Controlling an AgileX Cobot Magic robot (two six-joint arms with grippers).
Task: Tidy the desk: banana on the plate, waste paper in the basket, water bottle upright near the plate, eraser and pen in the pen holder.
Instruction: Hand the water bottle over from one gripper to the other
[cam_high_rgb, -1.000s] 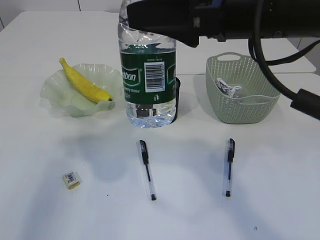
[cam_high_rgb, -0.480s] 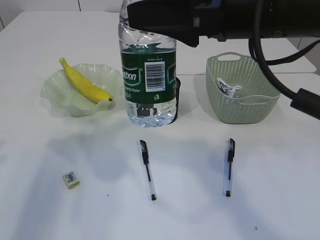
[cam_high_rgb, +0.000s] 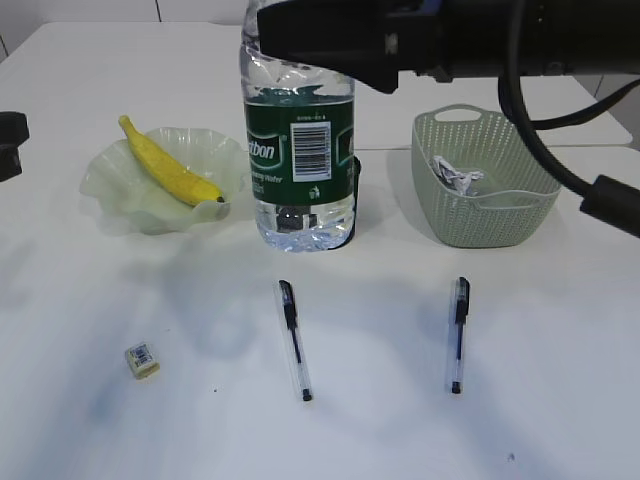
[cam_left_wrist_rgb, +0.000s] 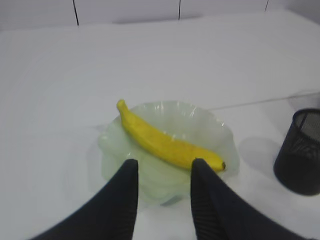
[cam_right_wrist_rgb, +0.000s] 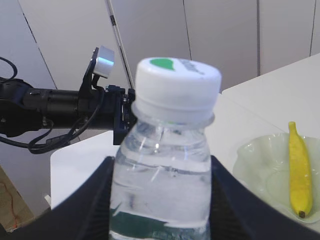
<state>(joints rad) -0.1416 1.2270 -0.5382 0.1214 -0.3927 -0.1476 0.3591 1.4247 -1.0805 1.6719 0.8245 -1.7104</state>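
Exterior view: water bottle (cam_high_rgb: 299, 150) held upright above white tabletop (cam_high_rgb: 560, 400), just right of the plate (cam_high_rgb: 120, 195), black pen holder (cam_high_rgb: 353, 195) mostly hidden behind it. Banana (cam_high_rgb: 170, 165) lies on plate. Crumpled waste paper (cam_high_rgb: 455, 178) sits in green basket (cam_high_rgb: 520, 215). Two pens (cam_high_rgb: 294, 340) (cam_high_rgb: 458, 335) and eraser (cam_high_rgb: 142, 361) lie loose on the near tabletop, well apart. Left wrist view: left hand (cam_left_wrist_rgb: 162, 172) spread open, nothing between fingers, hovering just before the plate and banana; pen holder at right edge. Right wrist view: right hand (cam_right_wrist_rgb: 160, 195) clamps the bottle body, one finger on each side, white cap (cam_right_wrist_rgb: 178, 82) above; banana on plate at right.
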